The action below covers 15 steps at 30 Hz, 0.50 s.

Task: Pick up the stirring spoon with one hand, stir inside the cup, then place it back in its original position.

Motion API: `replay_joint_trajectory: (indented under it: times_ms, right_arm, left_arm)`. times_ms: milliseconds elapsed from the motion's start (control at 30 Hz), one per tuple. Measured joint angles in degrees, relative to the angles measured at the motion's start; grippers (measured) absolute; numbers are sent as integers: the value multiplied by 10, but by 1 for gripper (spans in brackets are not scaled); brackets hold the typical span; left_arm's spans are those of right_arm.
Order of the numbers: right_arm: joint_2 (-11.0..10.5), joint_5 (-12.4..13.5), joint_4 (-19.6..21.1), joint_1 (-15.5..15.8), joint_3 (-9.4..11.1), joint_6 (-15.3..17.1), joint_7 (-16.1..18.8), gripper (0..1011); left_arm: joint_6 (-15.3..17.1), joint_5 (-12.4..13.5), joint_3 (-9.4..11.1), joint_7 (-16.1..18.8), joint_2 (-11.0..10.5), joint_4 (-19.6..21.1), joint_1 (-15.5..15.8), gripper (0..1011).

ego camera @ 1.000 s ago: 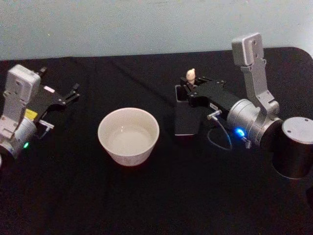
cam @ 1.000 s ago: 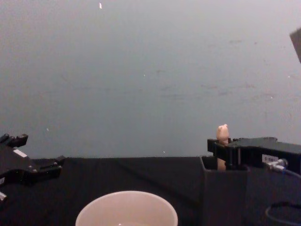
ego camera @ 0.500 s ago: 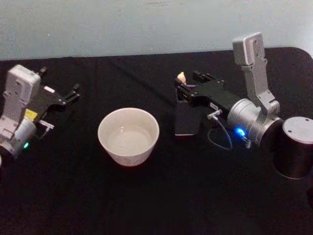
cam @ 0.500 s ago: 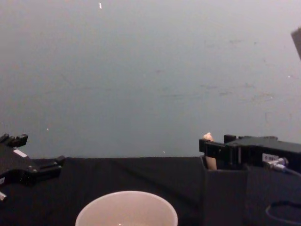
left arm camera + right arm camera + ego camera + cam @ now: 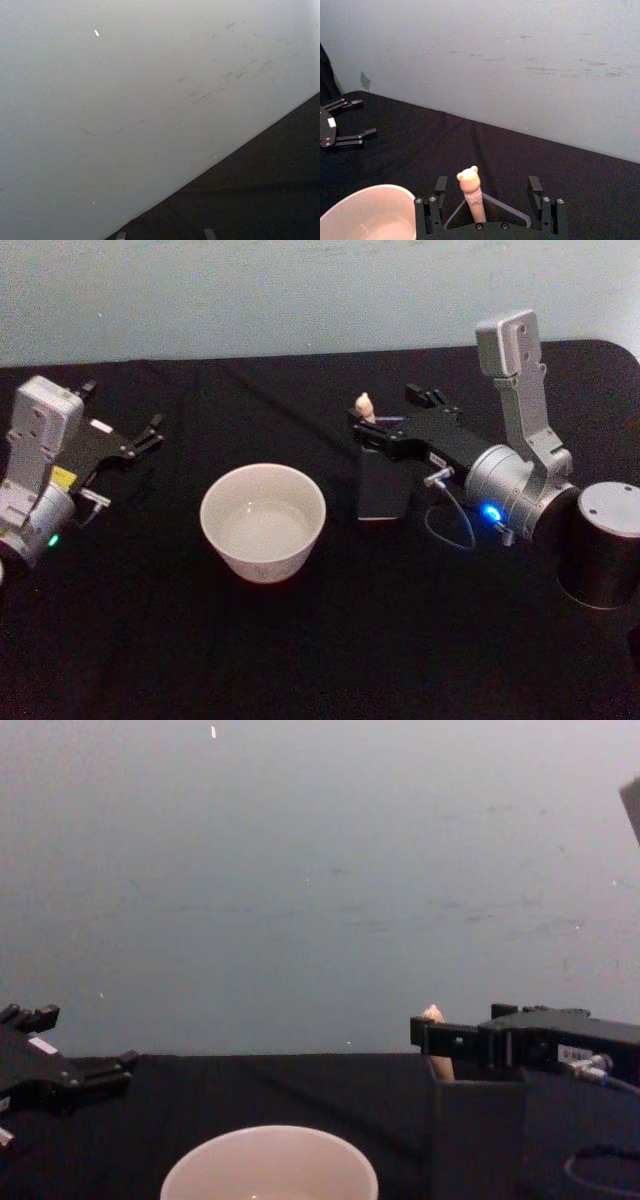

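Observation:
The stirring spoon (image 5: 471, 192) stands in a dark grey holder (image 5: 383, 485), its pale knobbed handle (image 5: 366, 405) leaning toward the cup; its bowl is hidden inside. My right gripper (image 5: 487, 185) is open around the handle, and its fingers (image 5: 432, 207) stand apart from it on both sides. The chest view shows the handle (image 5: 436, 1040) just behind one finger of the right gripper (image 5: 455, 1025). The white cup (image 5: 263, 520) sits left of the holder with liquid in it. My left gripper (image 5: 122, 407) rests open at the far left.
A black cloth covers the table (image 5: 330, 640). A dark cylinder (image 5: 600, 540) of my right arm stands at the right edge. A pale wall (image 5: 320, 870) rises behind the table. There is free cloth between the cup and the left gripper (image 5: 85, 1040).
My right gripper, shut on the spoon handle a second ago, has opened wide. The handle has tipped from upright to leaning toward the cup. The left arm has not moved.

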<state>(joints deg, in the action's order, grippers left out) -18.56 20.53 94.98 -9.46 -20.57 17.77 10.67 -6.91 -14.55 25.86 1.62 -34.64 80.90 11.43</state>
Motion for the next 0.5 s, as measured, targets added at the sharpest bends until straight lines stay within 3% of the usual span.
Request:
replay_joint_trajectory:
  times_ms: [167,300,500]
  right_arm:
    - [0,0,0,0,1,-1,1,1000]
    - [8,7,5,0,14,-18,10,1000]
    - [36,12,7,-8,52,-60,-18,1000]
  left_arm:
    - [0,0,0,0,0,0,0,1001]
    - [0,0,0,0,0,0,0,1001]
    - [0,0,0,0,0,0,0,1001]
